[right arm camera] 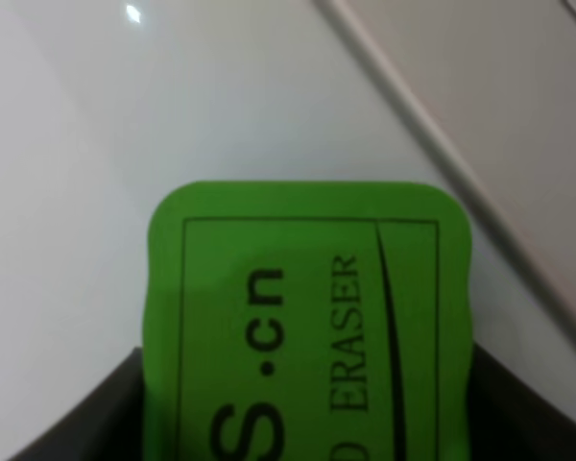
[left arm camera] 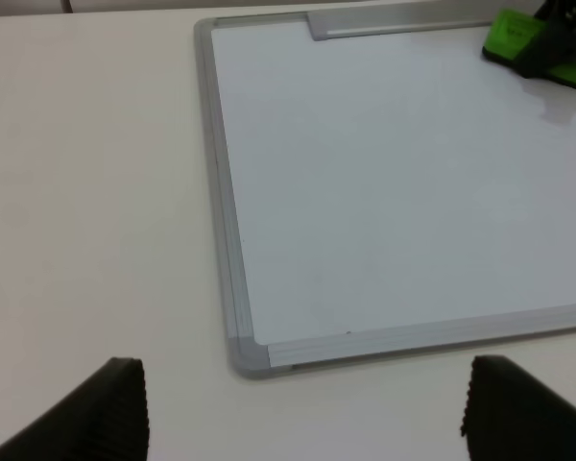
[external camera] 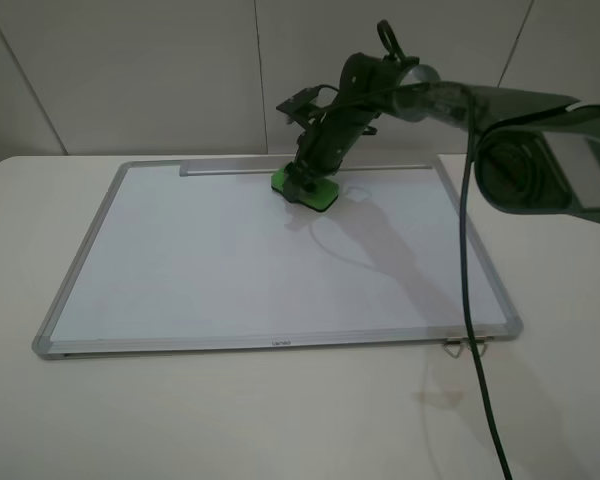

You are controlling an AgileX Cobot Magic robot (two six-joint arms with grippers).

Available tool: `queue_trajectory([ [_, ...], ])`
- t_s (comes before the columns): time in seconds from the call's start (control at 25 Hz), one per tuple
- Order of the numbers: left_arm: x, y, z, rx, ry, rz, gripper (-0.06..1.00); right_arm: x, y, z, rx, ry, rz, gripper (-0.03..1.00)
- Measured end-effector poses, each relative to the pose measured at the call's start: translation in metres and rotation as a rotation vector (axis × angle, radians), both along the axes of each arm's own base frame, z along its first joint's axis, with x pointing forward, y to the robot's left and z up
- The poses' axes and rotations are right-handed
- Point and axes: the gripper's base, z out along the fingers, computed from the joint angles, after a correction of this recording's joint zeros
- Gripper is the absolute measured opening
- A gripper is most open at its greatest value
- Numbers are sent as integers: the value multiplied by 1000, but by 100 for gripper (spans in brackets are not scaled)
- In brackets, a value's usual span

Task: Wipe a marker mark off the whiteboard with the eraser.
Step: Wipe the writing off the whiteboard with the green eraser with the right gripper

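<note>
The whiteboard (external camera: 230, 270) lies flat on the table, its tray strip (external camera: 240, 170) along the far edge. My right gripper (external camera: 310, 178) reaches across to the board's far middle and is shut on the green eraser (external camera: 305, 190). The eraser sits slightly tilted at the board surface just in front of the strip. In the right wrist view the eraser (right arm camera: 307, 317) fills the lower frame, dark fingers (right arm camera: 125, 408) at its sides. A faint thin curl, possibly the marker mark (external camera: 354, 191), shows just right of the eraser. My left gripper (left arm camera: 317, 423) hangs open over the table near a board corner (left arm camera: 250, 351).
A black cable (external camera: 475, 330) hangs from the right arm across the board's right edge and casts a thin curved shadow on the board. Metal clips (external camera: 465, 345) stick out at the near right corner. A white wall stands behind the table.
</note>
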Motion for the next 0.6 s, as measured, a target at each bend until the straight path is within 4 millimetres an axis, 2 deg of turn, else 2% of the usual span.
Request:
queue_trajectory([
  [0.24, 0, 0, 0, 0, 0, 0, 69, -1, -12, -7, 13, -3, -25, 59],
  [0.44, 0, 0, 0, 0, 0, 0, 69, -2, -12, -7, 15, -8, -19, 59],
  [0.6, 0, 0, 0, 0, 0, 0, 69, 0, -6, 1, 9, -13, 10, 59],
])
